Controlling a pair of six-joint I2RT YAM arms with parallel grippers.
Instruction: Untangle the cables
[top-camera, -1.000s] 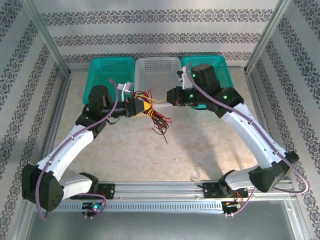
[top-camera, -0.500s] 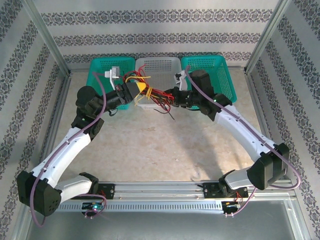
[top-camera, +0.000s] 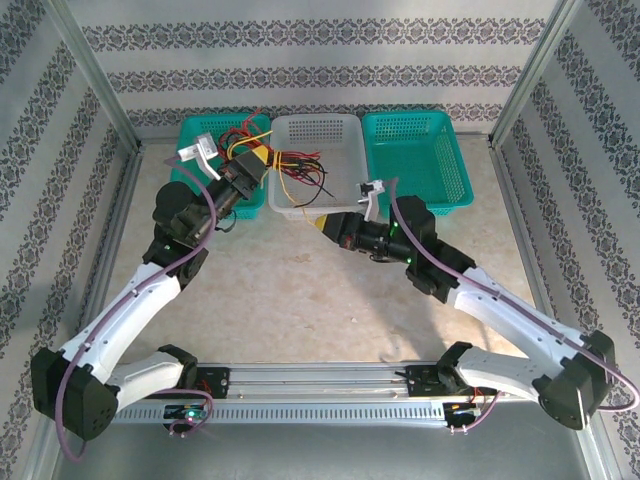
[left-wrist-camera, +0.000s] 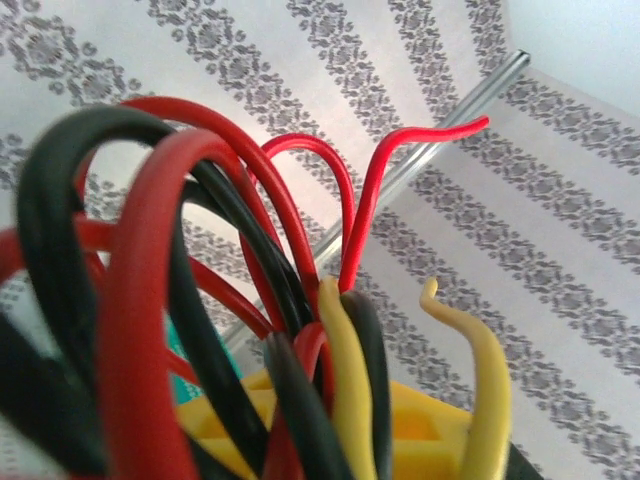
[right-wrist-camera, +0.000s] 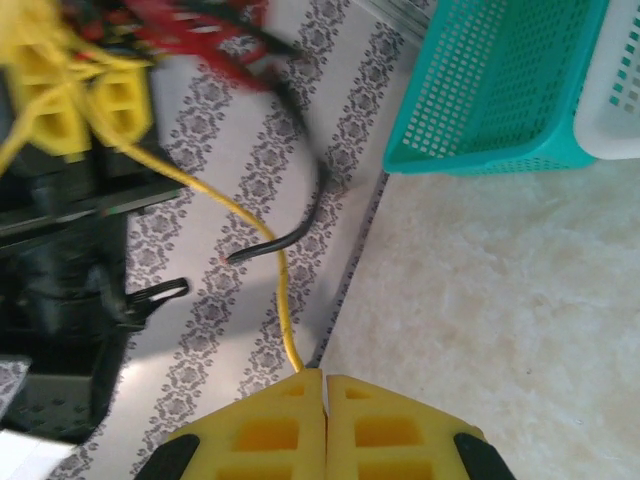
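A tangle of thin red, black and yellow cables (top-camera: 292, 170) hangs in the air over the white basket, with my left gripper (top-camera: 256, 163) shut on it. In the left wrist view the cables (left-wrist-camera: 200, 300) fan up out of the yellow fingers (left-wrist-camera: 440, 425). My right gripper (top-camera: 323, 222) sits lower, in front of the white basket, shut on one yellow wire (right-wrist-camera: 283, 290). That wire runs from the closed right gripper (right-wrist-camera: 325, 378) up to the bundle at the left gripper's fingers (right-wrist-camera: 70, 110). A loose black wire end (right-wrist-camera: 270, 243) dangles beside it.
Three baskets line the back edge: teal (top-camera: 204, 137), white (top-camera: 318, 132) and teal (top-camera: 420, 150). The right wrist view has the teal basket (right-wrist-camera: 490, 90) and a white basket (right-wrist-camera: 615, 90) on the beige tabletop (right-wrist-camera: 500, 290). Metal frame posts (top-camera: 90, 70) stand at the corners.
My left gripper carried the bundle up and back toward the left teal basket. My right gripper dropped and pulled toward the near side, drawing one yellow wire out of the tangle.
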